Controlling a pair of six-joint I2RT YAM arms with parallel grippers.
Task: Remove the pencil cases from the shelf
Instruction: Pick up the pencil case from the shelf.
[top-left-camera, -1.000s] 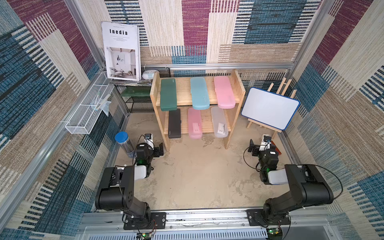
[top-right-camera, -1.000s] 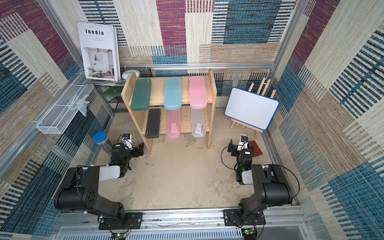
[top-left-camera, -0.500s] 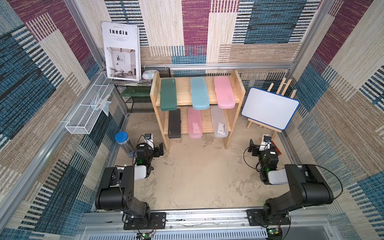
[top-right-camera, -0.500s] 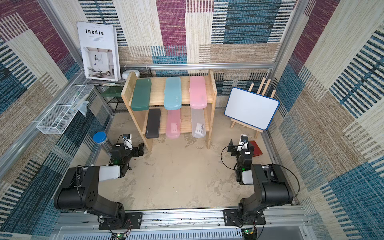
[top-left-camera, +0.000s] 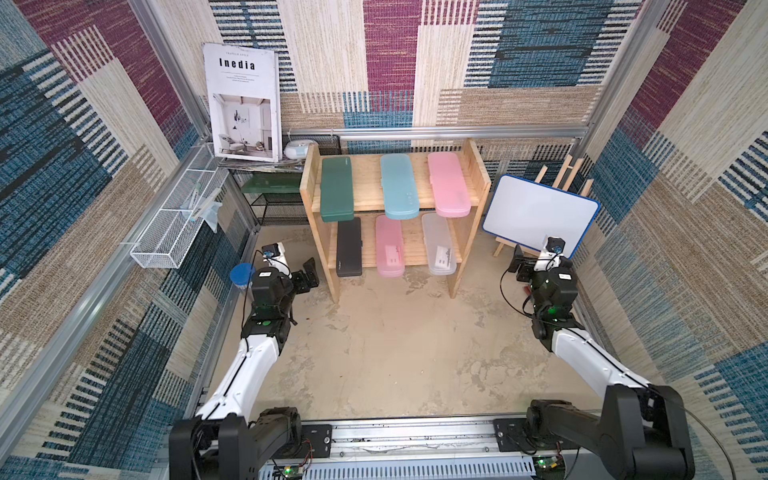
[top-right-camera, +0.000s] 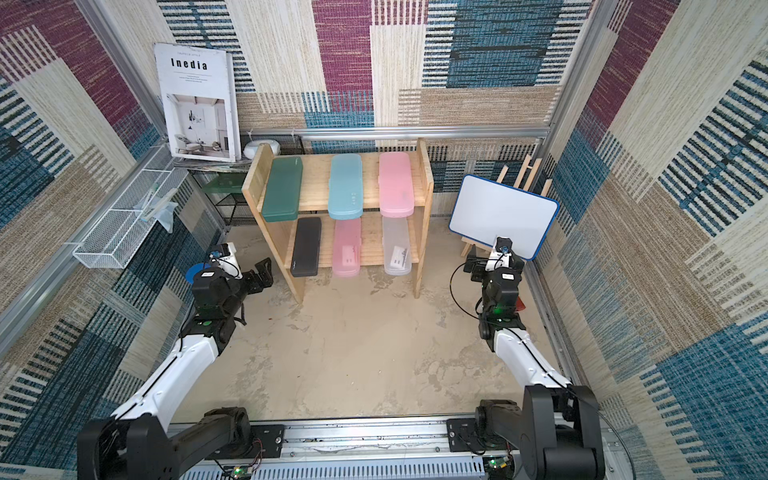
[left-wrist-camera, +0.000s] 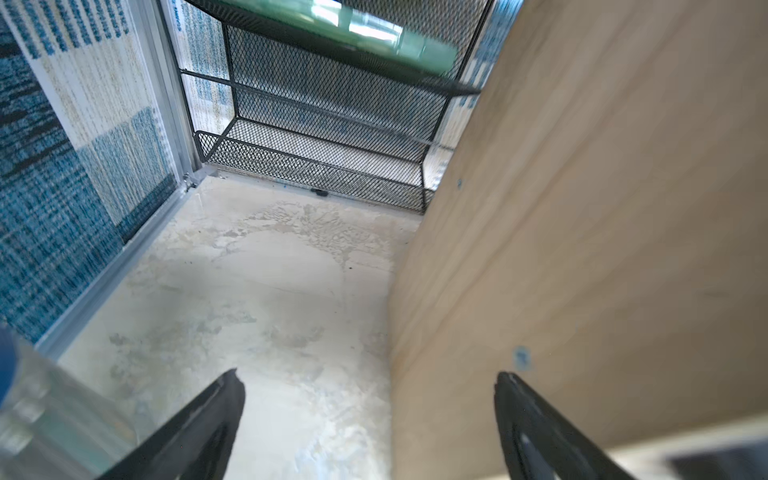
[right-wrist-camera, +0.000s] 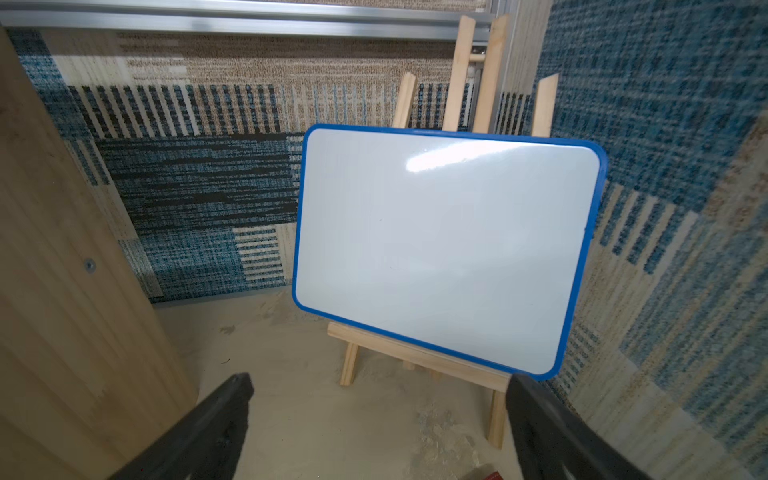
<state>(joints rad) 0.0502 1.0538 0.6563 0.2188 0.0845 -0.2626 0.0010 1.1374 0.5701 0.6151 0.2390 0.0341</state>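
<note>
Left gripper (left-wrist-camera: 369, 374) and right gripper (right-wrist-camera: 380, 377) both gape wide and empty, flanking the light wooden two-tier shelf (top-left-camera: 478, 178) at far middle. Six long flat plastic pencil cases (top-left-camera: 399, 187) lie on it, three per board. They are probably light, stiff and slippery, so pinch across the near overhanging ends.

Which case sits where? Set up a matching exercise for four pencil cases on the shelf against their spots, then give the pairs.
Things:
1. dark green pencil case
2. light blue pencil case
3. black pencil case
4. frosted clear pencil case

Spots on the shelf:
A. lower board, end by the whiteboard
B. upper board, middle
C. upper board, end by the black mesh rack
D. lower board, end by the black mesh rack

Pairs: 1-C, 2-B, 3-D, 4-A.
</note>
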